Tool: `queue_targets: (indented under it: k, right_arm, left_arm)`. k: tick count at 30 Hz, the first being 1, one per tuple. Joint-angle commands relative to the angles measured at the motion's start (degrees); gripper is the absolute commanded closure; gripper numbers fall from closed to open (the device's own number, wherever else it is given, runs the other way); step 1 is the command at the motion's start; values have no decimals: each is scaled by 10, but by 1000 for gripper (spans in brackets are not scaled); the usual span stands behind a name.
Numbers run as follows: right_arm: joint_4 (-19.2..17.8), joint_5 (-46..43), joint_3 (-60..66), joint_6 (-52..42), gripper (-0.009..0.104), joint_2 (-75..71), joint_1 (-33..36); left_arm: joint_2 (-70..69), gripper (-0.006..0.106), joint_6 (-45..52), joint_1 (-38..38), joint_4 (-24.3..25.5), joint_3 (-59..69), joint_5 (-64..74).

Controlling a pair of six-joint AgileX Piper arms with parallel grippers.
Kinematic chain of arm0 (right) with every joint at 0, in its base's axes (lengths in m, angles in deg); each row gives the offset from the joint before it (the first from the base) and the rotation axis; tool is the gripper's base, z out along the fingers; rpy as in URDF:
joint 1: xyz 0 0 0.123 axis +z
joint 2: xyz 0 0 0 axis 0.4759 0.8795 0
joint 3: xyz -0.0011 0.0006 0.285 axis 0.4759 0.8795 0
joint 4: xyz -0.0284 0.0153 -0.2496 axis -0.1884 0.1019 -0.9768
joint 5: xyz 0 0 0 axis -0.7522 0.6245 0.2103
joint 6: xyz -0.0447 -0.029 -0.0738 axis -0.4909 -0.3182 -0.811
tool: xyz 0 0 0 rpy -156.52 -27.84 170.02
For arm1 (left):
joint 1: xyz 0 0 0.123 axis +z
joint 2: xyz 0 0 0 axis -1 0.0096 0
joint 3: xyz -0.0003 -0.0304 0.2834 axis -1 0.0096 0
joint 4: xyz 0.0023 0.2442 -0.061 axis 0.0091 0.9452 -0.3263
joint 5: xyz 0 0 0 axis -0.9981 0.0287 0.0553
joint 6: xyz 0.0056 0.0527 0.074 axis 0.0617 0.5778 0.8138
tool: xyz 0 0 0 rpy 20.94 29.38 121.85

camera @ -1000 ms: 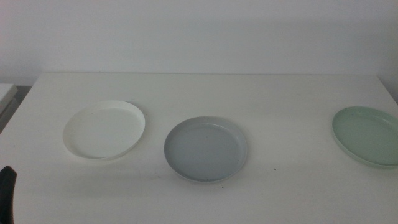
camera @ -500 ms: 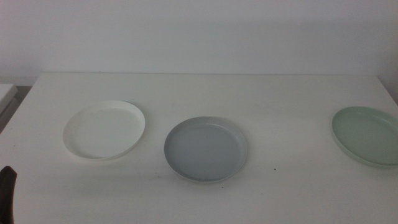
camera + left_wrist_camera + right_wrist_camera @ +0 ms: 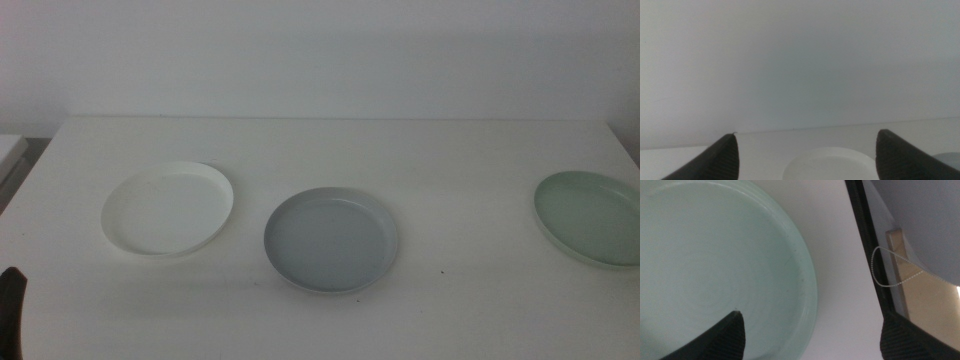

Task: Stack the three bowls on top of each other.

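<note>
Bowls sit in a loose row across the white tabletop point(image 3: 330, 140), all well apart and none stacked. The grey bowl point(image 3: 331, 240) lies near the middle, with bare surface all around it. The white bowl point(image 3: 168, 209) lies to its left, slightly farther back. The mint green bowl point(image 3: 590, 217) sits at the right side, close to the tabletop's right edge. All three are shallow and plate-like with low rims. The right gripper point(image 3: 810, 340) hangs over the mint green bowl's rim, jaws spread. The left gripper point(image 3: 805, 160) waits at the near left, jaws spread, facing the white bowl.
</note>
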Motion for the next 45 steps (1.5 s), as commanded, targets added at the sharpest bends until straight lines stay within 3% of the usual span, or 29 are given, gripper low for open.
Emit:
queue_targets:
  k: [1,8,11,16,20,21,23,30,34,37,45]
  right_arm:
    - [-21,-16,1,-9,17,22,8]
    - [-25,-38,1,-9,19,70,11]
    - [-24,-54,1,-9,27,83,11]
    - [-13,-63,1,-11,58,97,11]
    - [-9,-73,1,-16,66,106,11]
    - [-9,-73,1,-22,73,107,11]
    - [-12,-76,1,-25,97,107,11]
    - [-1,-78,16,11,97,26,17]
    - [58,-95,63,19,97,-68,54]
    - [81,-98,84,21,97,-116,108]
    - [82,-78,65,63,97,-124,333]
  left_arm:
    - [-2,7,0,1,1,0,-5]
    - [-2,7,0,1,2,0,-5]
    - [-2,7,0,1,2,0,-5]
    - [-2,7,0,1,2,0,-5]
    - [-2,7,0,1,2,0,-5]
    - [-2,7,0,1,2,0,-5]
    - [-2,7,0,1,2,0,-5]
    - [-2,7,0,1,11,0,-5]
    - [-2,7,0,1,11,0,-5]
    - [-2,7,0,1,11,0,-5]
    - [-2,7,0,1,11,0,-5]
